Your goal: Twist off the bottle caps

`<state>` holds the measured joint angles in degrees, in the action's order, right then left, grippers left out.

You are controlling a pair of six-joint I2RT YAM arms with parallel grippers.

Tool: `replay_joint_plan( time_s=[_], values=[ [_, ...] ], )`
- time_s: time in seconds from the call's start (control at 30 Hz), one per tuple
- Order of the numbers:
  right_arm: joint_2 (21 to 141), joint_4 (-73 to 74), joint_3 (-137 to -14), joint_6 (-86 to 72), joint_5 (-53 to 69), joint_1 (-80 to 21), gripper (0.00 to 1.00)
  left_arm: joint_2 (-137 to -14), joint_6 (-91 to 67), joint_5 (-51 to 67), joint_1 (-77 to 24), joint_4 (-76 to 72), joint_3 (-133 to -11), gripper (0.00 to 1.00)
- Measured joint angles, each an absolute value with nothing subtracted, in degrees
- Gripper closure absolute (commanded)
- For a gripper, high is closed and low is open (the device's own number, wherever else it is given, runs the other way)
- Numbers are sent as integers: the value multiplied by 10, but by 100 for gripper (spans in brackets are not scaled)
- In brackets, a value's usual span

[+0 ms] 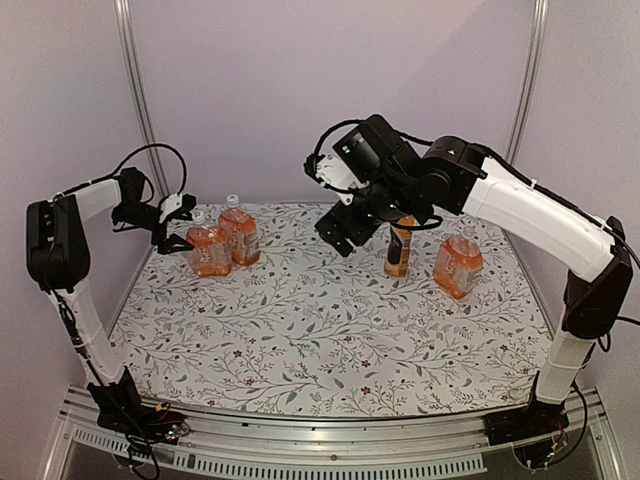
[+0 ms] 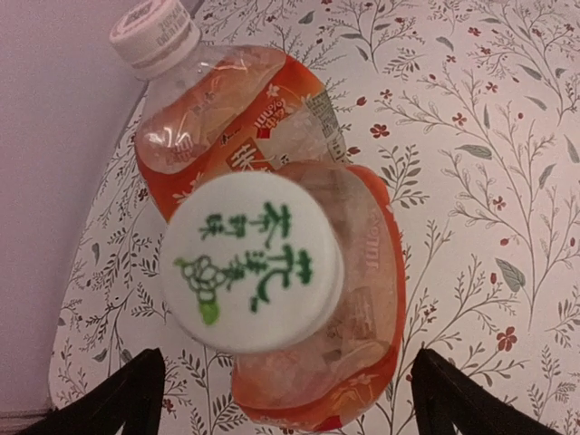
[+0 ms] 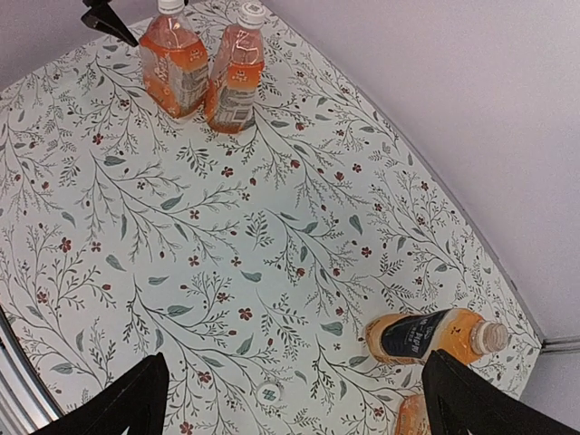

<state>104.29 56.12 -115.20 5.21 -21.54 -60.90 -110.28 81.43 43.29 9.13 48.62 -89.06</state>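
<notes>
Four bottles of orange drink stand on the flowered table. At the back left, a squat bottle point(image 1: 209, 252) and a slimmer one point(image 1: 241, 237) stand side by side. My left gripper point(image 1: 180, 228) is open beside the squat bottle's top. In the left wrist view its white cap point(image 2: 249, 272) with green print fills the middle, between the open fingers point(image 2: 127, 399), untouched; the slimmer bottle's cap point(image 2: 154, 32) is behind. My right gripper point(image 1: 345, 232) hovers open and empty above the table's middle. A loose white cap point(image 3: 269, 392) lies on the table under it, near a dark-labelled bottle point(image 3: 435, 335).
The dark-labelled bottle point(image 1: 399, 248) and a wide bottle point(image 1: 458, 266) without its cap stand at the back right; the right arm hides the dark-labelled bottle's top. Purple walls close the back and sides. A metal rail point(image 1: 330, 440) runs along the near edge.
</notes>
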Motion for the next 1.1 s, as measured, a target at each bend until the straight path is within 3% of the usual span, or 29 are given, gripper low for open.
replay_joint_plan(
  time_s=[0.47, 0.8, 1.1],
  values=[
    [1052, 562, -1159, 62, -215, -611, 1, -1103, 792, 450, 77, 468, -860, 28],
    [1056, 562, -1159, 66, -215, -612, 1, -1103, 782, 457, 71, 457, -853, 48],
    [1056, 562, -1159, 67, -215, -618, 1, -1092, 795, 459, 70, 472, -843, 51]
  ],
)
